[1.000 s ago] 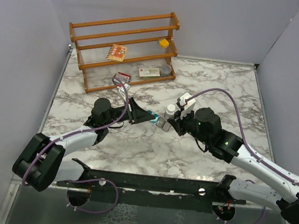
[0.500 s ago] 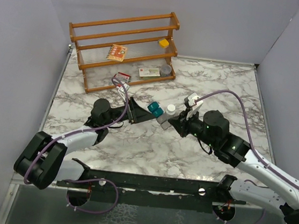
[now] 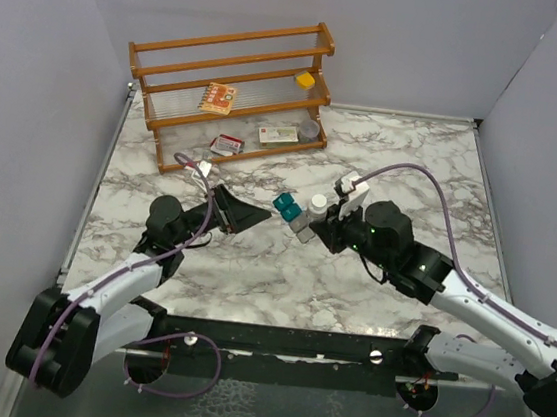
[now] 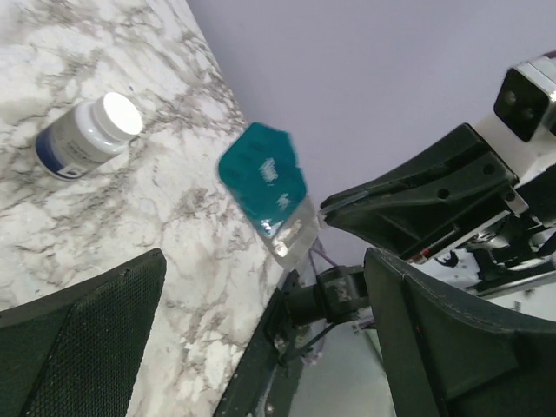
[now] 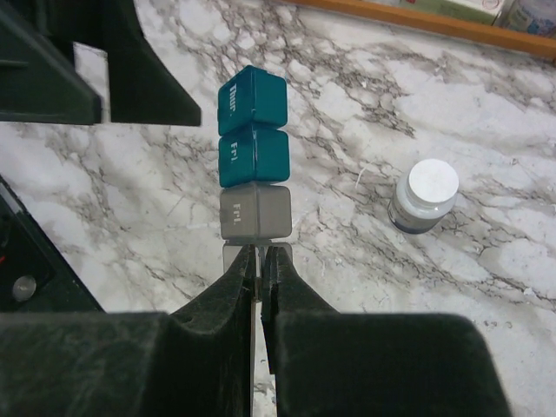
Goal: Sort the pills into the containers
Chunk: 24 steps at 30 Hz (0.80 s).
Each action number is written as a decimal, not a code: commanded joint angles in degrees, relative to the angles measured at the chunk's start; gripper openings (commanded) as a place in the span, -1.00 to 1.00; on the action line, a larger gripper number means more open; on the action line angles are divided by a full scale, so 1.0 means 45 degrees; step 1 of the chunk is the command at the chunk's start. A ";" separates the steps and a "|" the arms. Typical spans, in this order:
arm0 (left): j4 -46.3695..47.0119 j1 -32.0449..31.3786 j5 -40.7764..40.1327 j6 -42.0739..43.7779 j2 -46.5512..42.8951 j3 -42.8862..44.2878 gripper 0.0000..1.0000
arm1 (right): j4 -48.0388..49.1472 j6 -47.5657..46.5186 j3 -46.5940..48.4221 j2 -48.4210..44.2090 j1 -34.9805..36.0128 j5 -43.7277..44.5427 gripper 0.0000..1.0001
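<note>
The containers [image 5: 254, 156], a short strip of joined square compartments, show two teal lids lettered in white, one grey lid and a clear end cell. The strip is held over the middle of the marble table [image 3: 406, 153], its clear end pinched by the right gripper [image 5: 261, 261] at its 4 o'clock. One white-capped pill bottle [image 3: 317, 205] stands at its 3 o'clock. The left gripper [image 3: 241, 214], clamped on the teal end a second ago, now gapes wide at 9 o'clock, drawn clear.
</note>
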 commanded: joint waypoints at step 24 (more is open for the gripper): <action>-0.5335 0.0087 -0.2648 0.3772 -0.3874 0.0080 0.98 | 0.4188 0.0966 -0.0730 0.6185 -0.3773 -0.7654 -0.99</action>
